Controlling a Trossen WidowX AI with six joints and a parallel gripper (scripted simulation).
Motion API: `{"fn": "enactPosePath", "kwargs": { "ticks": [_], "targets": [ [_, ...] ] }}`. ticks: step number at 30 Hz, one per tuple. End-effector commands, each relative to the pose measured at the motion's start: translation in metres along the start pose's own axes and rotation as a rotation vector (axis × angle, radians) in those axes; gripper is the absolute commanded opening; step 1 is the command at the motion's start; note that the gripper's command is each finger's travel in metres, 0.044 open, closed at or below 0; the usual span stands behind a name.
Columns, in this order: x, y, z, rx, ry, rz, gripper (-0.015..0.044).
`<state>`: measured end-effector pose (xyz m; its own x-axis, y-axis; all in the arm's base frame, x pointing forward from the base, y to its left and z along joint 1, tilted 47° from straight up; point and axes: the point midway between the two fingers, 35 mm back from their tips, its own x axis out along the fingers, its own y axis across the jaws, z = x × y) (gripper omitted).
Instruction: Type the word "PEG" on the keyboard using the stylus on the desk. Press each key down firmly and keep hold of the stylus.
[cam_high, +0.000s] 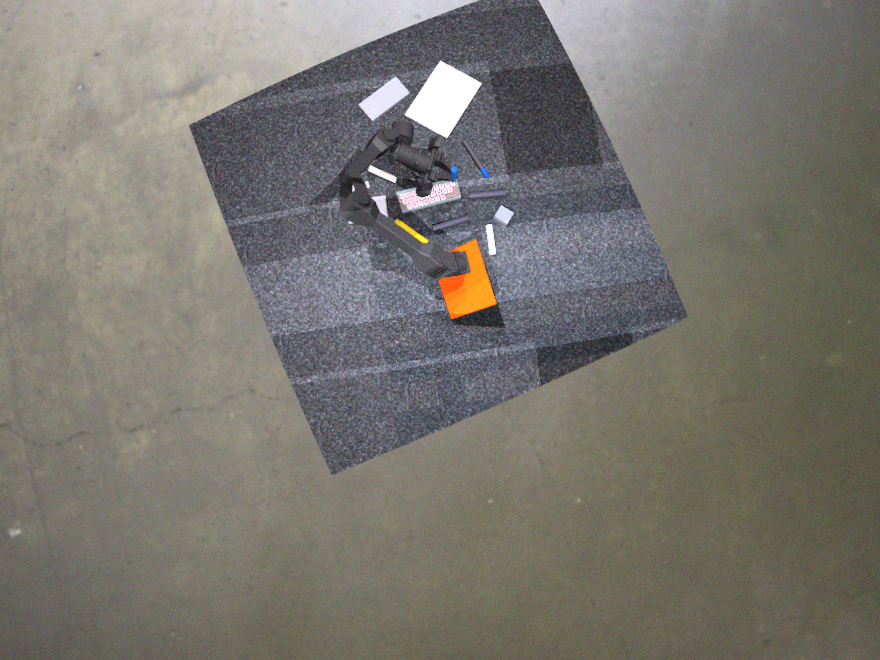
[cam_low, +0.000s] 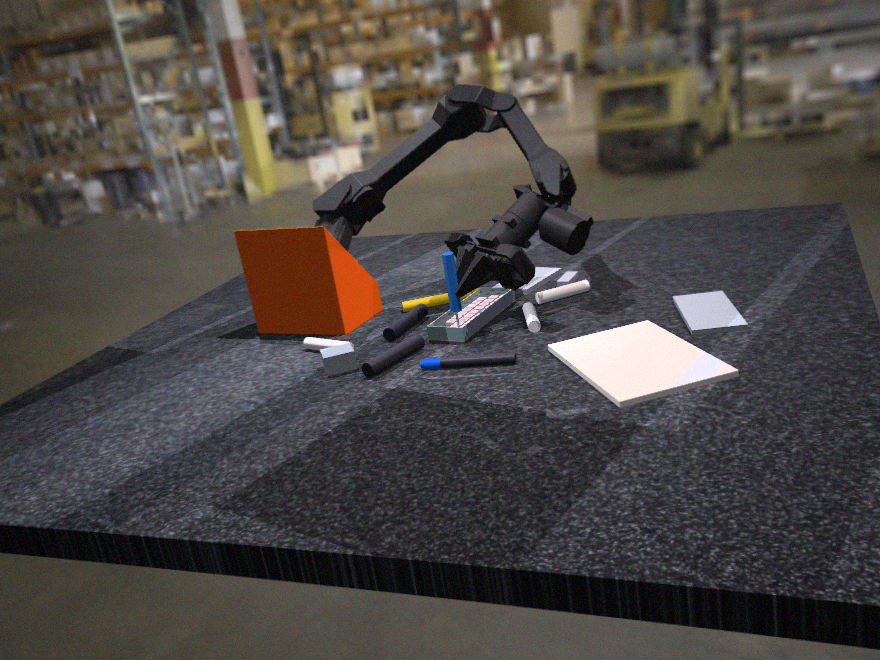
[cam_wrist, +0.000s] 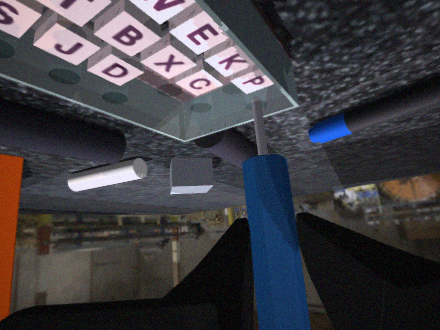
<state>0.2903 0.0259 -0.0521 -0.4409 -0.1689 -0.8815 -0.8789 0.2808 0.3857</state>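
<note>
Blue stylus (cam_high: 454, 173) (cam_low: 451, 280) (cam_wrist: 274, 240) gripped between jaws; nearly upright.

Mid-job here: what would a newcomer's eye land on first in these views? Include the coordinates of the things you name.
Probably the bright orange block (cam_high: 479, 289) (cam_low: 291, 284) (cam_wrist: 10, 235), standing to the left of the keyboard (cam_high: 408, 206) (cam_low: 447, 332) (cam_wrist: 150, 117) in the exterior view. Next, the blue stylus (cam_high: 454, 173) (cam_low: 450, 280) (cam_wrist: 274, 225), held upright in the gripper (cam_low: 456, 284) (cam_wrist: 271, 226) over the keyboard's P-key end. The large pale square panel (cam_high: 443, 99) (cam_low: 639, 360) also stands out, nearest the exterior camera.
</note>
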Motion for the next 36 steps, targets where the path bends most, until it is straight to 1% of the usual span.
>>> {"fn": "enactPosePath", "kwargs": {
  "ticks": [1, 36],
  "targets": [
    [0.0006, -0.0006, 0.0019, 0.006, -0.005, 0.0, 0.0081],
    [0.0044, -0.0005, 0.0084, 0.006, -0.006, 0.001, 0.0081]
  ]
}}
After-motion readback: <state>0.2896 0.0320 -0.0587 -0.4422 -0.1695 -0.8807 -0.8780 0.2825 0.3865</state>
